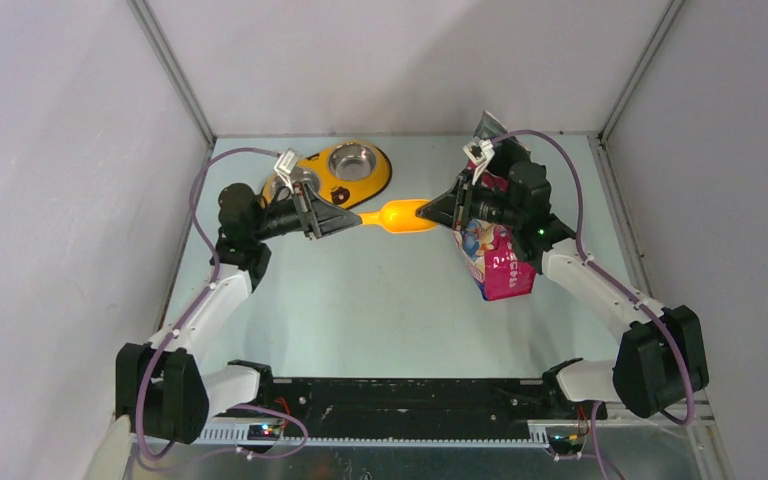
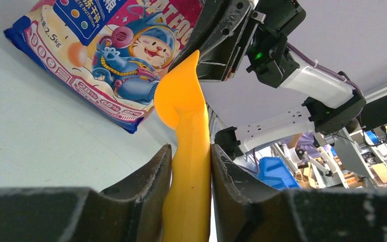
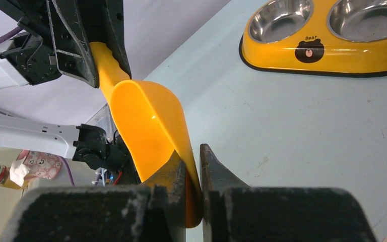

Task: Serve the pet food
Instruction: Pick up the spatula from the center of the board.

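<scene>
"2.5kg" on pouch, "Bear" on feeder

Top camera looks down on the table; wrist cameras (close-up, facing each other) share the scoop.

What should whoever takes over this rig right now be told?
Left gripper: shut on the orange scoop by its handle.
Right gripper: shut on the scoop's bowl rim, so both arms hold it off the table.
The pouch lies on the table under the right arm.
The yellow feeder sits far left; its steel bowls look empty.
Done: scoop lifted, apparently mid-handover.
Left: free one grip, scoop food from the pouch, fill a bowl.
</scene>
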You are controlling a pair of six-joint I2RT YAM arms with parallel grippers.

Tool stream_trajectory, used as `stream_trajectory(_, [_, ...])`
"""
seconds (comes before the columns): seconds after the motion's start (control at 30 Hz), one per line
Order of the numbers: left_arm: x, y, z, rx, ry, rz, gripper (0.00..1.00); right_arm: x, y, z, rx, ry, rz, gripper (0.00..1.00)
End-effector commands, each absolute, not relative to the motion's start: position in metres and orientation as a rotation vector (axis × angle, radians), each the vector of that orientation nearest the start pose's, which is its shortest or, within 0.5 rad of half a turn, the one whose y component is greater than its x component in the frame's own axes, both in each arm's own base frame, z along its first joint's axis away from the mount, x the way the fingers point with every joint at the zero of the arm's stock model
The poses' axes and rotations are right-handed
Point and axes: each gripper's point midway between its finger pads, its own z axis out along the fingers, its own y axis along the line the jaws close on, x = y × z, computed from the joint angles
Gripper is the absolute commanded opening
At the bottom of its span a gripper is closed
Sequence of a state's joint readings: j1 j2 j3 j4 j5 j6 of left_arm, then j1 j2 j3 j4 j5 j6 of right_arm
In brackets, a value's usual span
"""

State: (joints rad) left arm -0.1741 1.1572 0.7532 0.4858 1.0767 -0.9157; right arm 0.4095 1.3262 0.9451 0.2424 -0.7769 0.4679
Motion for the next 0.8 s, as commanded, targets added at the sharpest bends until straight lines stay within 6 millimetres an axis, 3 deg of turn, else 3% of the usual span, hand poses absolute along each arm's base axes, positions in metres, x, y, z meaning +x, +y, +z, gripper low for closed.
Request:
stream_trajectory(0.0, [0.249,-0.22,0.319,0.462,1.658,-1.584,0.37,0.313,0.277,0.251,-0.515,1.816,1.185,0.0])
stream_trajectory(0.17, [0.249,-0.22,0.319,0.462,1.658,-1.581,0.31,0.313,0.28,0.25,-0.524,1.814,1.183,0.0])
stream_trajectory(0.4, [0.249,-0.219,0.317,0.457,1.665,-1.569,0.02,0.314,0.279,0.25,-0.523,1.815,1.17,0.0])
stream_trajectory(0.47, [0.25,-0.219,0.316,0.456,1.67,-1.558,0.0,0.315,0.277,0.251,-0.522,1.809,1.164,0.03])
stream_trajectory(0.57, [0.252,-0.218,0.315,0.459,1.678,-1.531,0.0,0.315,0.275,0.256,-0.538,1.786,1.153,0.23])
stream_trajectory(0.67, [0.257,-0.213,0.308,0.461,1.712,-1.472,0.0,0.312,0.268,0.272,-0.579,1.72,1.124,0.55])
stream_trajectory(0.77, [0.265,-0.206,0.312,0.46,1.713,-1.424,0.0,0.302,0.261,0.298,-0.661,1.643,1.085,0.73])
